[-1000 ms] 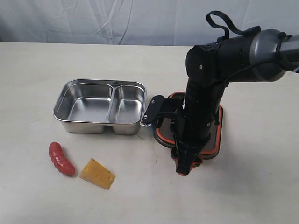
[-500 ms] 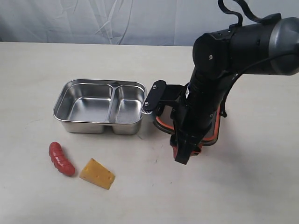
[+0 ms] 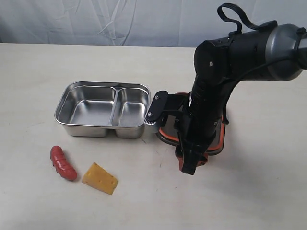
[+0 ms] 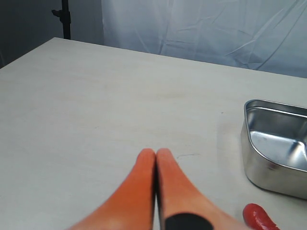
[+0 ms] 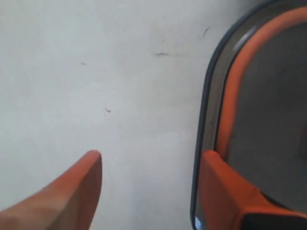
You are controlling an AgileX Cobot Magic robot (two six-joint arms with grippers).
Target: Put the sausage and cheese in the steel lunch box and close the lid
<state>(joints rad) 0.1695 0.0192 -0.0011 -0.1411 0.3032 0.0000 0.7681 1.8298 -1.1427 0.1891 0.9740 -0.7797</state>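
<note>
The steel lunch box [image 3: 96,128] stands open, with nothing in either compartment. In front of it the red sausage [image 3: 63,163] and the yellow cheese [image 3: 99,178] lie on the table. To the box's right the dark lid [image 3: 219,136] lies with its orange seal facing up, mostly hidden under my right arm. My right gripper [image 3: 189,165] points down at the lid's near edge and is open. In the right wrist view this gripper [image 5: 151,160] has one finger over the lid [image 5: 268,96] and the other over bare table. My left gripper [image 4: 156,153] is shut on nothing, off to the left of the box [image 4: 249,143] and the sausage [image 4: 259,218].
The pale tabletop [image 3: 43,67] stretches to a grey cloth backdrop [image 3: 96,19]. A black stand [image 4: 64,19] shows at the far table corner in the left wrist view. My right arm's black wrist camera bracket [image 3: 156,109] hangs just beside the box's right wall.
My right arm rose a little, then came partway back down over the lid's near edge. Sausage, cheese and box have not moved.
</note>
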